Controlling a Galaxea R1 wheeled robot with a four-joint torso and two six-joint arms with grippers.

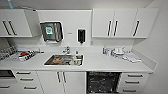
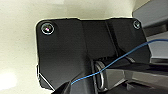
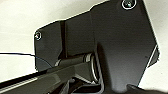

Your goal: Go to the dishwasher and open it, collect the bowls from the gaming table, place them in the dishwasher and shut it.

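Under the counter, right of the sink: the dishwasher, recorded as closed. Its dark, shiny front is seen upright, flush between the white double cupboard doors and the drawer stack. The door is judged to be still shut, so that dishes cannot be loaded without first opening it.

Worktop: white, running the full width of the head view. A steel sink is set into it, with a tap behind and some items inside, too blurred to be named. A dish rack and mixed crockery are noted at the far left, near the water for draining; a kettle-like object and small containers are noted at the right.

Wall: a paper-towel dispenser and a dark soap dispenser are mounted above the sink, within reach of it. Upper cabinets are shut.

Bowls and gaming table: none can be identified among what is seen; collection is judged not yet completed.

Grippers: in both wrist views the robot's own dark plate and bar are seen against a pale surface. Whether either tool is released, clenched or grasping anything cannot be told.
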